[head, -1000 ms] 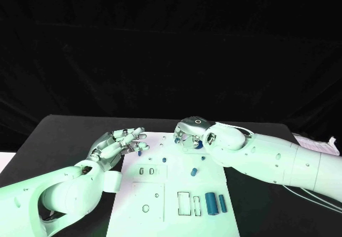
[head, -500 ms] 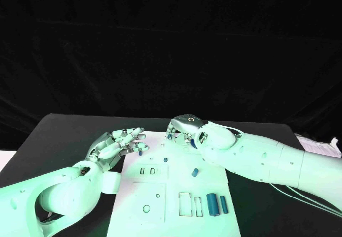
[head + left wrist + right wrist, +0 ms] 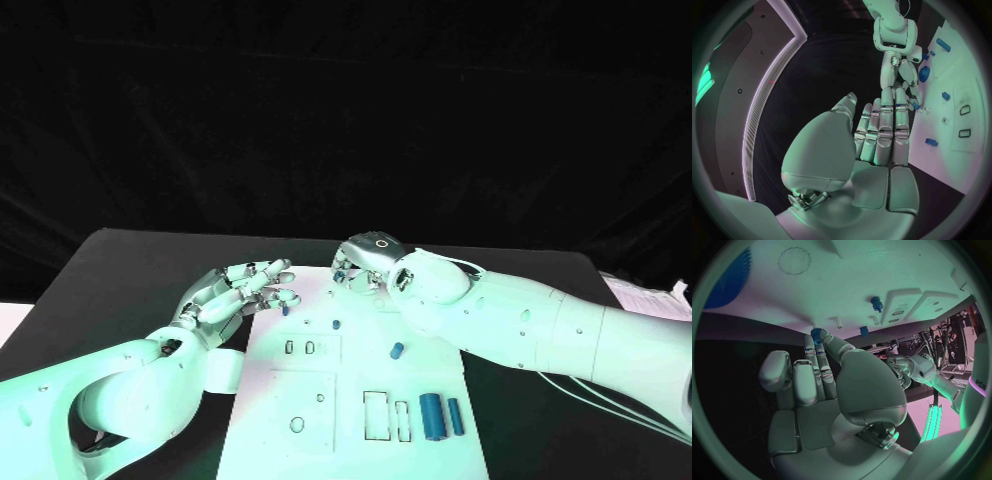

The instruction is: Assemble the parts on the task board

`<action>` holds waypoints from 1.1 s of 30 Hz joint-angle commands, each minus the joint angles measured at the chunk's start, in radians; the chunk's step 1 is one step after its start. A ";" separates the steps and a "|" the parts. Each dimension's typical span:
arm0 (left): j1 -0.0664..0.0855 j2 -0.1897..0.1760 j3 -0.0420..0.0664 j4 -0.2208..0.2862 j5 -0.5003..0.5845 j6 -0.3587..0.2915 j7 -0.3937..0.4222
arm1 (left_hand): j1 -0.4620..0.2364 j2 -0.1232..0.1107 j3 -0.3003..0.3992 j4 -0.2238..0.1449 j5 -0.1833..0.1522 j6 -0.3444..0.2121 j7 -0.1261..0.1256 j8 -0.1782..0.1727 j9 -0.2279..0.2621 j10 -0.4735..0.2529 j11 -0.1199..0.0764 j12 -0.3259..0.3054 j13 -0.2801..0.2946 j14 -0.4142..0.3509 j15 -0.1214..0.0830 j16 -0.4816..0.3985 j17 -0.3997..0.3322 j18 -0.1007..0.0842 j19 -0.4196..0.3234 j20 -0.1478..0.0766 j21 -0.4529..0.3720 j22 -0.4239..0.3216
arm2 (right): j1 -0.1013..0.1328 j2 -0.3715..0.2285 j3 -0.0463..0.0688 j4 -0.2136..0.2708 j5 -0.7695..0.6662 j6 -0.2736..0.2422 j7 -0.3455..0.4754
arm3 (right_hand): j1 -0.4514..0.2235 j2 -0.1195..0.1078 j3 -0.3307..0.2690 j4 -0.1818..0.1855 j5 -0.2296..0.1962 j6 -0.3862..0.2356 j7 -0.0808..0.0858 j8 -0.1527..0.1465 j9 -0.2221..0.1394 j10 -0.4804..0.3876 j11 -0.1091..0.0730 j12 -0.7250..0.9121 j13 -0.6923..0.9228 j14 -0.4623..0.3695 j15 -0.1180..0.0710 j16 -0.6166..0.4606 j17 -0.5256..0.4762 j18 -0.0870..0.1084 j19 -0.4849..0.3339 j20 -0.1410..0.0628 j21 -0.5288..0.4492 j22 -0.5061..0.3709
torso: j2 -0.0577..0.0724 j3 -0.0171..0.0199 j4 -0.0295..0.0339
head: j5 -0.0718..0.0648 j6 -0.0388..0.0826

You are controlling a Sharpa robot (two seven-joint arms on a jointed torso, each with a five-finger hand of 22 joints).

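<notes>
From the head view, the white task board (image 3: pixel 368 400) lies in the middle of the black table (image 3: pixel 130 270). The left hand (image 3: pixel 242 290) hovers over the board's far left corner, its fingers stretched out and slightly apart, holding nothing. The right hand (image 3: pixel 364 262) is at the board's far edge, knuckles up and fingers curled downward; from here I cannot tell what is in them. On the board a small blue peg (image 3: pixel 397 350) lies near the middle, just beside the right forearm, and a smaller blue stud (image 3: pixel 335 324) sits farther back. Two long blue bars (image 3: pixel 438 414) lie side by side close to the near right edge, next to two empty rectangular slots (image 3: pixel 387 414).

In the left wrist view, the left hand (image 3: pixel 879 135) has its fingers straight and close together, with the thumb off to one side, and nothing in it. Beyond its fingertips the right hand (image 3: pixel 901 75) reaches down to the board (image 3: pixel 967 75), where several blue parts are scattered.

In the right wrist view, the right hand (image 3: pixel 823 385) has some fingers folded in, while others reach to the board's edge and touch a small toothed blue gear (image 3: pixel 817 334) at their tips. Whether it is truly pinched I cannot tell. A blue stud (image 3: pixel 877 302) stands on the board (image 3: pixel 848 285) close by.
</notes>
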 commanded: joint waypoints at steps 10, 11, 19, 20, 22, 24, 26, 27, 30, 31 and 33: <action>0.002 0.003 0.001 0.003 0.001 0.025 0.004 | 0.003 -0.001 0.001 -0.005 -0.004 -0.001 0.007 -0.006 -0.001 -0.001 0.006 -0.005 0.001 0.000 0.004 -0.006 0.002 0.019 0.004 0.005 -0.007 -0.002 | 0.000 0.032 0.000 -0.045 -0.017 0.034 -0.013 | 0.007 -0.004 0.011 0.004 0.002 -0.002 0.006 -0.003 -0.001 -0.003 0.000 0.001 0.001 0.037 0.000 0.007 0.003 -0.016 0.005 0.003 0.008 0.003 | 0.004 -0.0007 0.0047 | 0.005 -0.002; 0.002 0.002 0.001 0.004 0.001 0.025 0.003 | 0.003 -0.001 0.001 -0.005 -0.004 -0.001 0.007 -0.006 -0.001 -0.001 0.006 -0.005 0.001 0.000 0.004 -0.006 0.002 0.019 0.004 0.005 -0.007 -0.002 | 0.000 0.034 0.000 -0.046 -0.017 0.035 -0.014 | 0.006 -0.005 0.012 0.005 0.002 -0.003 0.007 -0.003 -0.001 -0.005 0.001 0.001 0.001 0.036 0.001 0.008 0.003 -0.016 0.004 0.003 0.008 0.003 | 0.005 -0.0011 0.0048 | 0.006 -0.002; 0.003 0.001 0.001 0.004 0.001 0.026 0.002 | 0.003 -0.001 0.001 -0.005 -0.004 -0.001 0.007 -0.006 -0.001 -0.001 0.006 -0.005 0.001 0.000 0.004 -0.006 0.002 0.019 0.004 0.005 -0.007 -0.002 | 0.000 0.042 0.000 -0.054 -0.018 0.054 -0.023 | -0.008 -0.032 0.022 0.025 0.000 -0.036 0.014 -0.008 -0.008 -0.045 0.012 -0.001 -0.002 0.031 0.009 0.002 -0.014 -0.013 -0.011 0.010 -0.001 -0.016 | 0.006 -0.0017 0.0039 | 0.008 -0.002; 0.003 0.001 0.001 0.004 0.001 0.026 0.002 | 0.003 -0.001 0.001 -0.005 -0.004 -0.001 0.007 -0.006 -0.001 -0.001 0.006 -0.005 0.001 0.000 0.004 -0.006 0.002 0.019 0.004 0.005 -0.007 -0.002 | 0.000 0.042 0.000 -0.055 -0.018 0.055 -0.024 | -0.011 -0.037 0.022 0.028 0.000 -0.043 0.016 -0.008 -0.010 -0.054 0.014 -0.002 -0.002 0.029 0.011 0.000 -0.018 -0.012 -0.014 0.011 -0.004 -0.020 | 0.007 -0.0016 0.0038 | 0.009 -0.002; 0.003 0.001 0.001 0.004 0.001 0.026 0.002 | 0.003 -0.001 0.001 -0.005 -0.004 -0.001 0.007 -0.006 -0.001 -0.001 0.006 -0.005 0.001 0.000 0.004 -0.006 0.002 0.019 0.004 0.005 -0.007 -0.002 | 0.000 0.043 0.000 -0.057 -0.017 0.056 -0.026 | -0.021 -0.056 0.020 0.036 -0.001 -0.074 0.022 -0.009 -0.018 -0.091 0.023 -0.002 -0.003 0.025 0.018 -0.009 -0.035 -0.009 -0.024 0.017 -0.013 -0.037 | 0.007 -0.0017 0.0039 | 0.008 0.001; 0.004 0.000 0.001 0.004 0.001 0.026 0.002 | 0.003 -0.001 0.001 -0.005 -0.004 -0.001 0.007 -0.006 -0.001 -0.001 0.006 -0.005 0.001 0.000 0.004 -0.006 0.002 0.019 0.004 0.005 -0.007 -0.002 | 0.000 0.043 0.000 -0.058 -0.016 0.052 -0.027 | -0.026 -0.078 0.015 0.044 0.000 -0.116 0.030 -0.008 -0.028 -0.150 0.035 -0.001 -0.002 0.017 0.027 -0.025 -0.065 -0.003 -0.046 0.026 -0.036 -0.074 | 0.007 -0.0019 0.0038 | 0.008 -0.002; 0.004 0.000 0.001 0.004 0.001 0.026 0.001 | 0.003 -0.001 0.001 -0.005 -0.004 -0.001 0.007 -0.006 -0.001 -0.001 0.006 -0.005 0.001 0.000 0.004 -0.006 0.002 0.019 0.004 0.005 -0.007 -0.002 | 0.000 0.042 -0.001 -0.057 -0.015 0.045 -0.027 | -0.026 -0.093 0.005 0.049 -0.001 -0.144 0.031 -0.008 -0.032 -0.187 0.041 -0.001 -0.002 0.012 0.033 -0.035 -0.084 0.002 -0.061 0.031 -0.051 -0.100 | 0.007 -0.0014 0.0037 | 0.008 -0.002; 0.004 -0.001 0.001 0.004 0.001 0.026 0.001 | 0.003 -0.001 0.001 -0.005 -0.004 -0.001 0.007 -0.006 -0.001 -0.001 0.006 -0.005 0.001 0.000 0.004 -0.006 0.002 0.019 0.004 0.005 -0.007 -0.002 | 0.000 0.040 -0.001 -0.055 -0.014 0.039 -0.027 | -0.025 -0.099 -0.001 0.054 -0.001 -0.156 0.032 -0.007 -0.032 -0.202 0.043 0.001 -0.001 0.010 0.034 -0.039 -0.092 0.003 -0.065 0.034 -0.056 -0.106 | 0.007 -0.0013 0.0036 | 0.009 -0.002; 0.004 -0.002 0.001 0.002 0.001 0.026 0.000 | 0.003 -0.001 0.001 -0.006 -0.005 -0.001 0.008 -0.008 0.000 -0.001 0.007 -0.006 0.001 -0.001 0.005 -0.008 0.003 0.019 0.004 0.006 -0.008 -0.003 | 0.000 0.029 -0.001 -0.041 -0.010 0.019 -0.027 | -0.022 -0.103 -0.009 0.061 -0.001 -0.163 0.036 -0.007 -0.031 -0.209 0.044 0.002 0.000 0.009 0.036 -0.043 -0.099 0.005 -0.067 0.037 -0.060 -0.111 | 0.008 -0.0011 0.0036 | 0.008 0.002; 0.004 -0.003 0.001 0.002 0.001 0.026 0.000 | 0.003 -0.001 0.001 -0.006 -0.005 -0.001 0.008 -0.008 0.000 -0.001 0.007 -0.007 0.001 -0.001 0.005 -0.008 0.004 0.019 0.004 0.006 -0.008 -0.003 | 0.000 0.023 -0.001 -0.035 -0.008 0.013 -0.026 | -0.021 -0.104 -0.011 0.064 -0.001 -0.165 0.038 -0.006 -0.031 -0.209 0.045 0.003 0.000 0.008 0.037 -0.046 -0.103 0.005 -0.068 0.037 -0.061 -0.113 | 0.008 -0.0004 0.0035 | 0.007 0.000; 0.004 -0.006 0.001 0.001 0.001 0.026 0.000 | 0.003 -0.001 0.001 -0.006 -0.006 -0.001 0.008 -0.009 0.000 -0.001 0.007 -0.007 0.001 -0.001 0.005 -0.009 0.004 0.019 0.004 0.006 -0.009 -0.003 | 0.001 0.004 -0.001 -0.013 -0.002 -0.001 -0.019 | -0.020 -0.108 -0.020 0.073 -0.001 -0.168 0.044 -0.005 -0.031 -0.207 0.047 0.005 0.001 0.000 0.037 -0.065 -0.139 0.010 -0.079 0.040 -0.075 -0.137 | 0.008 0.0003 0.0010 | 0.008 0.002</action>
